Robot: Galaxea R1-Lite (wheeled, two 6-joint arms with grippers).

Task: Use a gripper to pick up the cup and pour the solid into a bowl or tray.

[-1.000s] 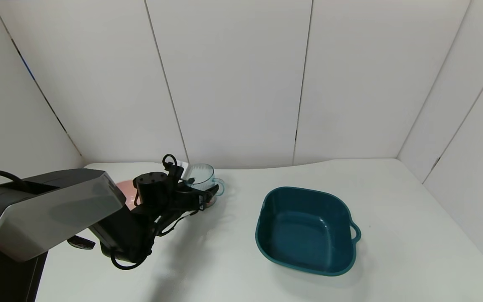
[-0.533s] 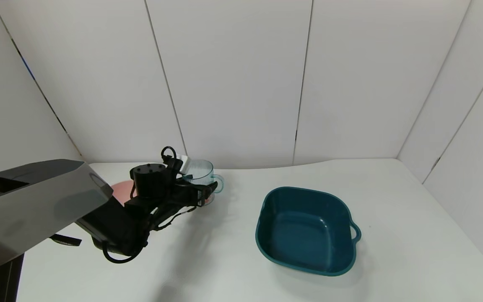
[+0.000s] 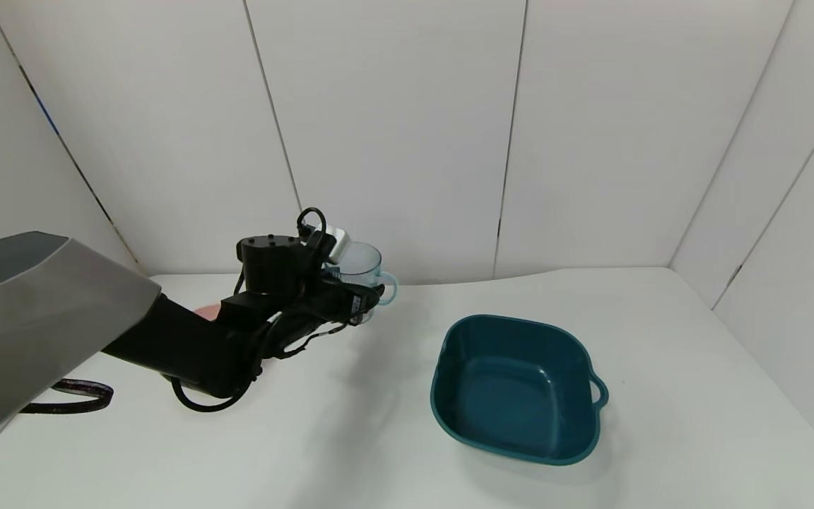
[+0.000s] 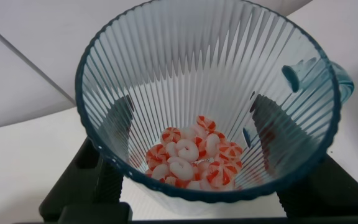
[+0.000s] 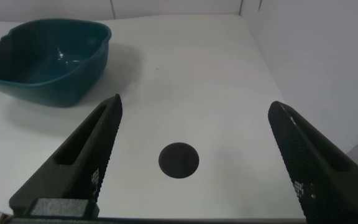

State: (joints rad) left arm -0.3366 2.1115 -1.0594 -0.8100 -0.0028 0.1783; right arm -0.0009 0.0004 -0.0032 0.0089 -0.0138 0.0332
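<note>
Your left gripper (image 3: 361, 300), clamped on the ribbed cup (image 3: 361, 265), holds it upright at centre-left. Your teal basin (image 3: 520, 442) lies lower right, well apart, so carry the candies (image 4: 191, 158) rightward.

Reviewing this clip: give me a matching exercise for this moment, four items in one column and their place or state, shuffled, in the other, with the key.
Items:
1. cup
2. solid
3. basin
4. right gripper

States:
A. empty, resting on the table
B. open, holding nothing
C. heaped at the bottom of the cup
D. upright, raised off the table in the left gripper

Pairs: 1-D, 2-C, 3-A, 4-B
</note>
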